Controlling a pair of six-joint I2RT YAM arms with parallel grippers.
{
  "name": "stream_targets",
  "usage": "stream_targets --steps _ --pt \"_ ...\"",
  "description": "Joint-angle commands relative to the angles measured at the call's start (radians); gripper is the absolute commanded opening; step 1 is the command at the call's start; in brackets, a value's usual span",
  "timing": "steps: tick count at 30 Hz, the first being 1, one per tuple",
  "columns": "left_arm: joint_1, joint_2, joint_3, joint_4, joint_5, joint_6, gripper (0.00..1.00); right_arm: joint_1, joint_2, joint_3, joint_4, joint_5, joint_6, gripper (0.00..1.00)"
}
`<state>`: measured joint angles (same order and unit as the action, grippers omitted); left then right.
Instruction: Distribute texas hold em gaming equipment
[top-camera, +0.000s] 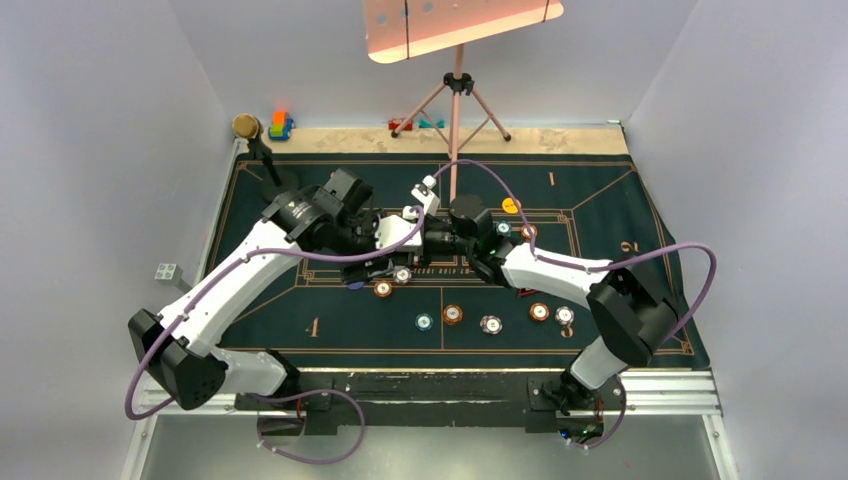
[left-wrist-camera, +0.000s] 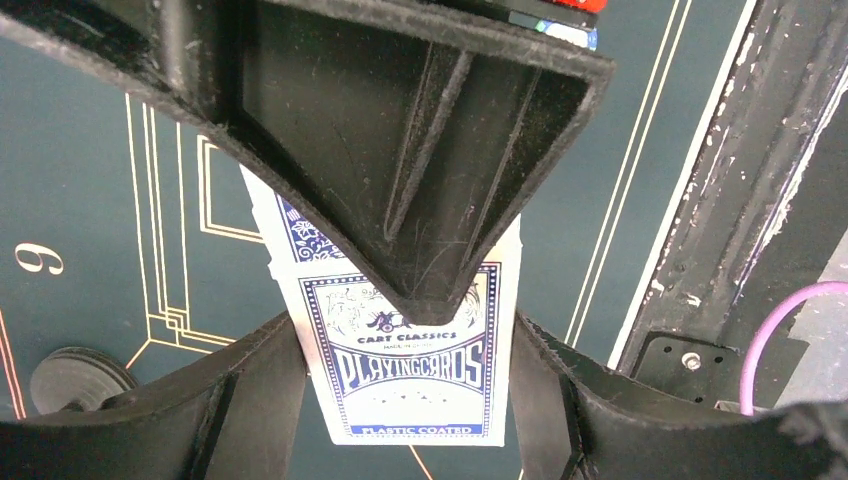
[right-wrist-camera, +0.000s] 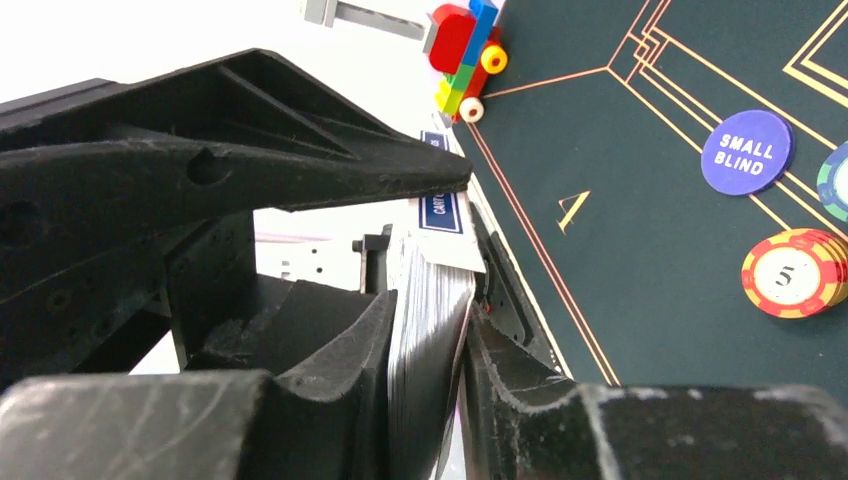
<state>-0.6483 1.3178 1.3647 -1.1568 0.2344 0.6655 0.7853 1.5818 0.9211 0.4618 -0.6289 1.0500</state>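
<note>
My two grippers meet above the middle of the green felt mat (top-camera: 330, 330). My left gripper (top-camera: 392, 240) (left-wrist-camera: 415, 400) is around a blue-and-white playing card box (left-wrist-camera: 410, 370), one finger on each side of it. My right gripper (top-camera: 422, 236) (right-wrist-camera: 430, 340) is shut on the deck of cards (right-wrist-camera: 425, 310), seen edge-on, with the box flap (right-wrist-camera: 440, 210) just above. Poker chips lie on the mat: orange (top-camera: 453, 314), teal (top-camera: 424, 322), pinkish-white (top-camera: 490, 324), and a yellow disc (top-camera: 511, 206). A dark blue "small blind" disc (right-wrist-camera: 746, 152) and an orange chip stack (right-wrist-camera: 795, 272) show in the right wrist view.
A gold-topped black stand (top-camera: 247, 126) and toy blocks (top-camera: 281, 125) are at the back left. A tripod (top-camera: 458, 90) stands at the back centre. More chips lie at the right (top-camera: 540, 312). Toy blocks (right-wrist-camera: 465, 50) show beyond the mat. A metal rail (top-camera: 660, 385) runs along the near edge.
</note>
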Motion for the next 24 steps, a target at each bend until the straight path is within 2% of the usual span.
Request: stream_targets --steps 1,2,3,10,24 --pt "0.003 -0.025 0.007 0.037 0.011 -0.012 0.54 0.002 -0.031 0.017 0.056 -0.007 0.008 0.21" --pt "0.004 -0.030 0.002 0.043 0.011 -0.016 0.90 0.002 -0.031 0.016 0.057 -0.007 0.009 0.19" --pt "0.004 -0.036 -0.001 0.053 0.010 -0.020 0.98 0.002 -0.030 0.015 0.057 -0.008 0.010 0.17" --pt "0.012 -0.085 -0.069 0.133 0.030 -0.017 1.00 -0.001 -0.026 -0.013 0.110 -0.015 0.055 0.12" --pt "0.118 -0.167 -0.234 0.283 0.129 0.043 0.98 -0.002 0.007 0.016 0.159 -0.044 0.117 0.12"
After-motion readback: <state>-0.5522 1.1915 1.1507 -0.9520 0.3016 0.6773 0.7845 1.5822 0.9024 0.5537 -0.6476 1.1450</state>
